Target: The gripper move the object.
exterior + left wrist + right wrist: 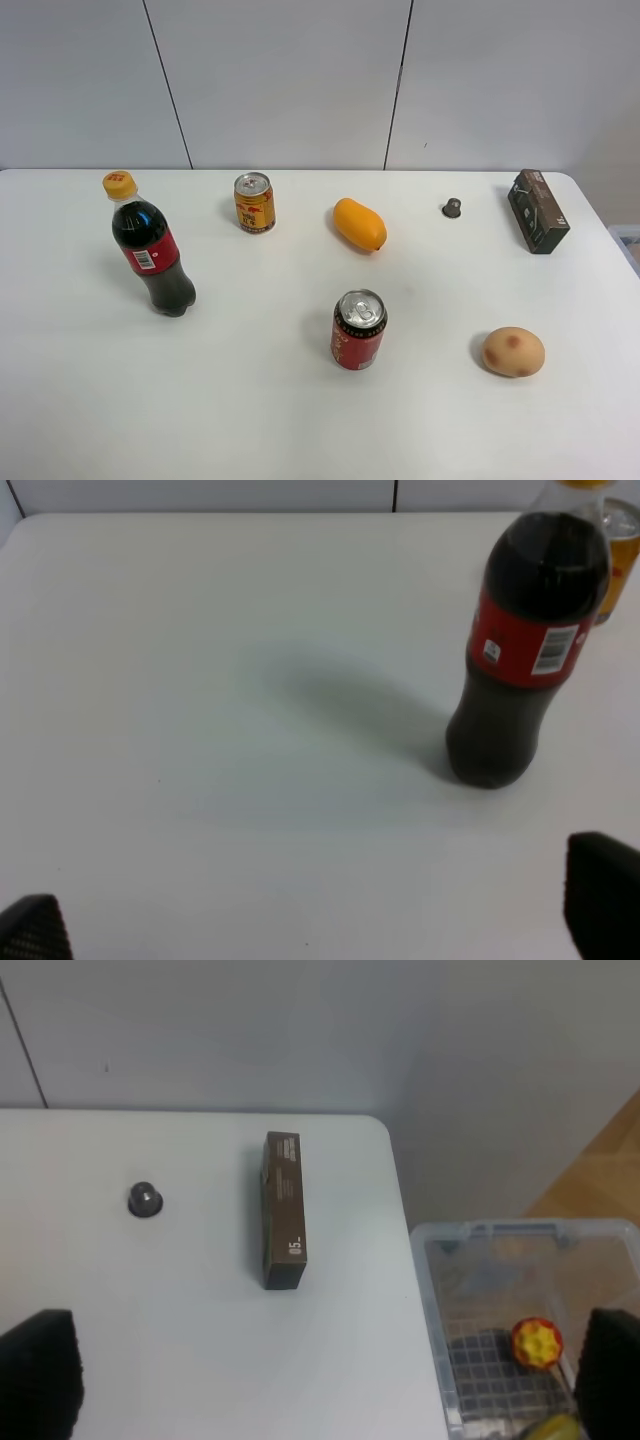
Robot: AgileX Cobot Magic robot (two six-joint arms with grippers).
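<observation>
Right gripper (pixel 320 1380): jaws apart, empty, only dark fingertips visible at the lower corners of its wrist view.
Left gripper (pixel 320 920): jaws apart, empty.
Brown carton (pixel 538 210): lying flat, upper right of the overhead view, near the table (pixel 250 420) corner.
Grey cap (pixel 452 208): left of the carton, apart.
Potato (pixel 513 351): lower right.

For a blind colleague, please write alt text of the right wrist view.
A dark brown carton lies flat on a white table near its corner, with a small grey cap apart beside it. The open tool's black fingertips frame the view, and a clear plastic bin stands beyond the table's edge.
</observation>
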